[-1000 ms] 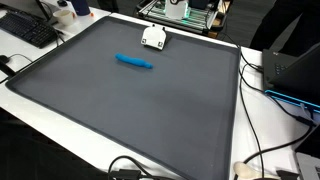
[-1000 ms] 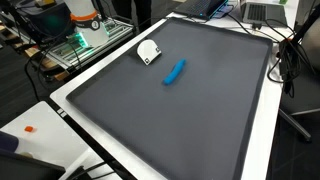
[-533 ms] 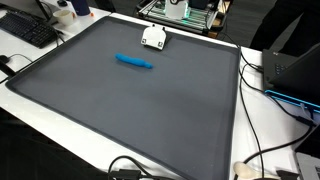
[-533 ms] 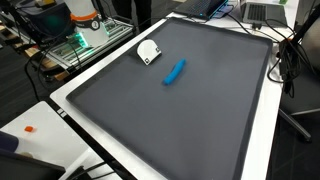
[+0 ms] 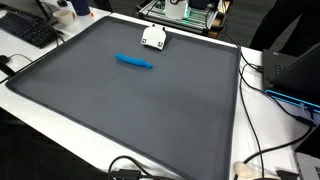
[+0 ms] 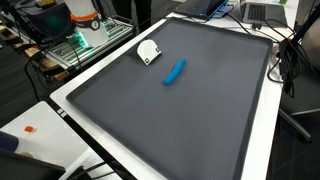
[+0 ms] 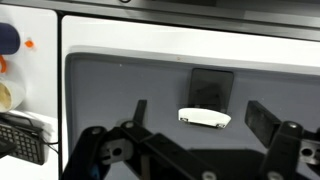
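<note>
Open hand (image 7: 201,112) over a grey rubber mat (image 5: 150,110)
Its fingers stood spread; a small white plastic block (image 7: 205,118) lay near the mat's edge on the mat itself, with a blue pen-like stick (image 5: 134,62) nearby.

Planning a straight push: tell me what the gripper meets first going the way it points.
Probably the small white object on the gray mat, centred in the open gripper in the wrist view; depth unclear.
</note>
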